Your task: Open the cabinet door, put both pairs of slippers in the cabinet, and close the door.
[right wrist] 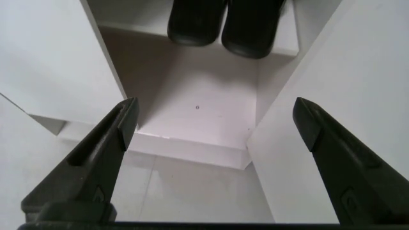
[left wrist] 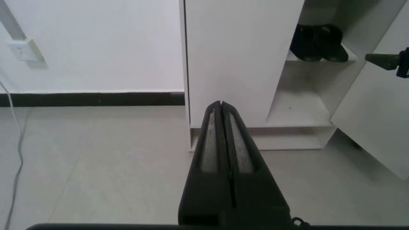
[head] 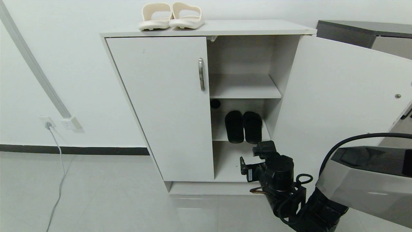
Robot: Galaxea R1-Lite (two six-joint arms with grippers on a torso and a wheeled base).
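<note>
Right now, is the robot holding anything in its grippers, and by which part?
Nothing is held. The right gripper is open and empty in front of the cabinet, below the black slippers; the left gripper is shut on nothing.

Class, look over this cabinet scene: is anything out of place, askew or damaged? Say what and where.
The cream slippers lie on the cabinet top, outside, while the black slippers sit on a shelf inside. The right door stands open. Nothing looks spilled or damaged.

Right end effector [right wrist: 215,107] spread wide, held low, left end effector [left wrist: 220,107] apparently fully closed
</note>
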